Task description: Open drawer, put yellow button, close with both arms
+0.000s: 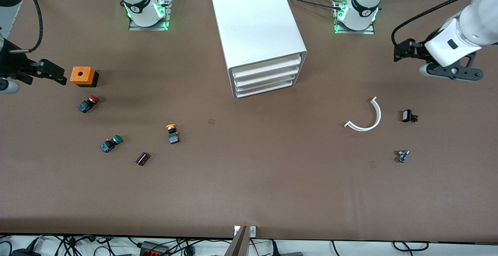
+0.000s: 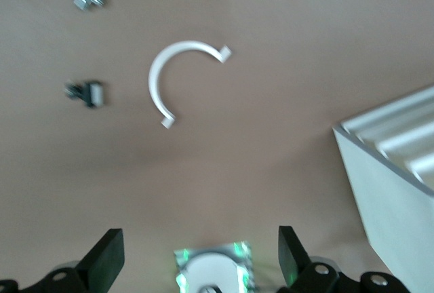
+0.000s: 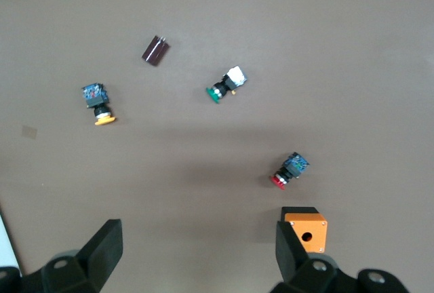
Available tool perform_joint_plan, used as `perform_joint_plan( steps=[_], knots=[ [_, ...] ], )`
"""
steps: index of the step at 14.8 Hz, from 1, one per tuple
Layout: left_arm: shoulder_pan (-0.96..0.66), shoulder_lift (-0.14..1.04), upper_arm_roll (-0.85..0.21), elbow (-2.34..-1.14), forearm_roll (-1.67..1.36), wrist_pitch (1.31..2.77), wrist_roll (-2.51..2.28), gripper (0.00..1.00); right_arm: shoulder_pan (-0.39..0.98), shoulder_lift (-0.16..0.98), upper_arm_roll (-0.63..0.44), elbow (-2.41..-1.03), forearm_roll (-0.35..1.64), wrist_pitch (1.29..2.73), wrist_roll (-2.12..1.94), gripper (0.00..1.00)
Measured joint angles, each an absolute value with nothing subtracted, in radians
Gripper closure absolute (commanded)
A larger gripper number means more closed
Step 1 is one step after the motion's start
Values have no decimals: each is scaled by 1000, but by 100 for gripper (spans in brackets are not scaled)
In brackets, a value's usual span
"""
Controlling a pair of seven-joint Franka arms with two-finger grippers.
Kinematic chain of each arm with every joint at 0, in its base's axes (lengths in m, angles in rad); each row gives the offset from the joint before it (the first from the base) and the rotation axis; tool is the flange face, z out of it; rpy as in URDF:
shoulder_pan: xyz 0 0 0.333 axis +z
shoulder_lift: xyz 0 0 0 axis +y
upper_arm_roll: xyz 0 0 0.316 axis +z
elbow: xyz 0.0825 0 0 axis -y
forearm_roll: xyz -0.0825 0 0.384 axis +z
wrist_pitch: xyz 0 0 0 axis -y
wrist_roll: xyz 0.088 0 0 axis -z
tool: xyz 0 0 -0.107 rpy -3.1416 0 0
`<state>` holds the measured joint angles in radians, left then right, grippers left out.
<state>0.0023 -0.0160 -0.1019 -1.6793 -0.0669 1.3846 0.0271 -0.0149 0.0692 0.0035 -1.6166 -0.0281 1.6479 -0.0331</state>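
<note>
From the front view you can see nothing of the task is done yet: the drawer (image 1: 267,66), topmost of four in the white cabinet (image 1: 256,26), sits flush and closed, and the yellow button (image 1: 172,133) lies on the table, nearer the camera than the cabinet and toward the right arm's end, between the green-capped button (image 1: 111,143) and the cabinet. Opening, placing and closing are all left, as far as you can judge. Both arms are held high and wide — the left gripper (image 1: 400,49) hangs over bare table at the left arm's end, above the white curved piece (image 1: 367,118); the right gripper (image 1: 54,73) hovers just beside the orange box (image 1: 82,76), with the red-capped button (image 1: 88,103) near it. In the left wrist view you see the left gripper (image 2: 200,256) with fingers spread wide and nothing between them, looking down on the curved piece (image 2: 166,76) and a corner of the cabinet (image 2: 393,184). In the right wrist view the right gripper (image 3: 196,249) is likewise spread and empty; the yellow button (image 3: 98,103) lies well apart from it, on its side — cap toward the gripper's end.
</note>
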Motion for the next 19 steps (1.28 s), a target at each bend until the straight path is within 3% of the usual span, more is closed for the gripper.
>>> perform_joint_plan(
  steps=[4,8,11,16,19],
  knots=[
    [-6,57,-103,-1681,-201,1247,29,0,65,162,10,-1619,-27,1700,-32,0],
    [-1,216,-102,-1682,-473,1243,131,0,119,264,11,-1620,-27,1786,-31,0],
    [-2,302,-102,-1703,-648,1331,288,0,160,328,12,-1620,-27,1824,-31,0],
    [-35,322,-135,-1882,-939,1589,604,0,209,438,14,-1621,-25,1929,-31,0],
    [-41,325,-186,-1991,-1065,1702,743,16,230,506,16,-1619,28,1969,-32,0]
  ],
)
